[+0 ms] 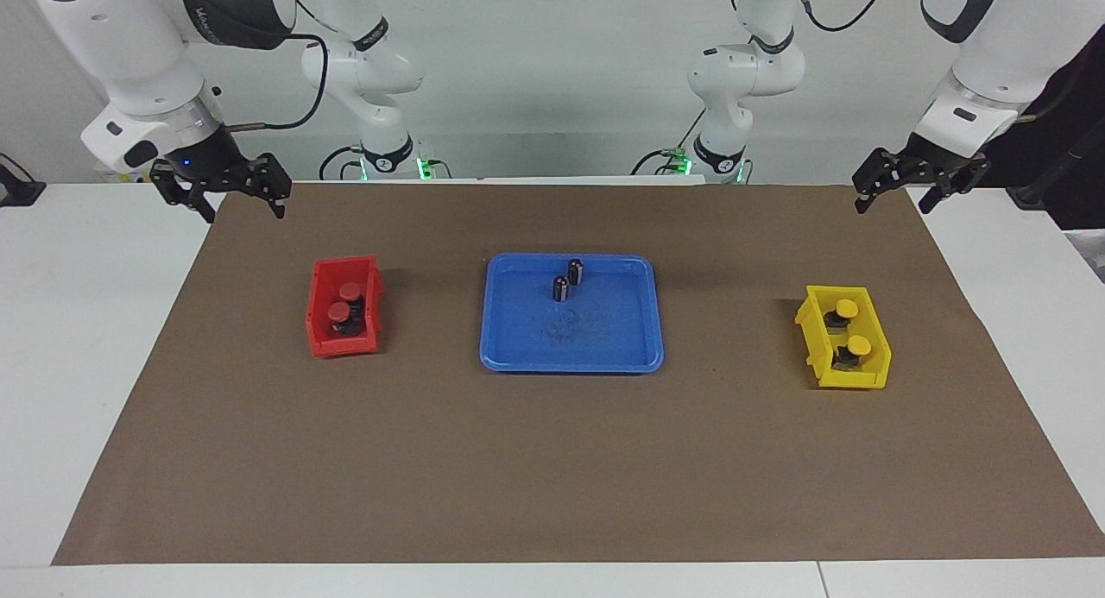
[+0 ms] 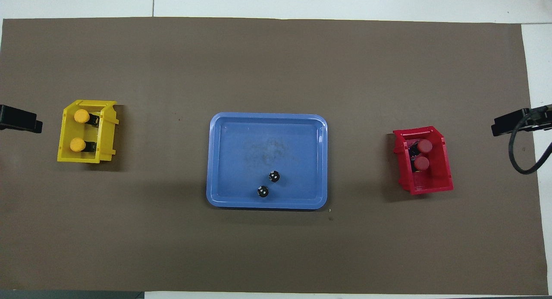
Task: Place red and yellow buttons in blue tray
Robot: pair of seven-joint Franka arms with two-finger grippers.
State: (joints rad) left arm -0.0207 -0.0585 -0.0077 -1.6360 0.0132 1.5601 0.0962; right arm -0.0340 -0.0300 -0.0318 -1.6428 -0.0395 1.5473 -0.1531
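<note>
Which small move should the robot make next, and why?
Probably the right gripper should travel until it is over the red bin and come down on one red button. All four buttons sit in their bins, the blue tray holds only two dark cylinders, and both open grippers hang empty above the mat's corners.
</note>
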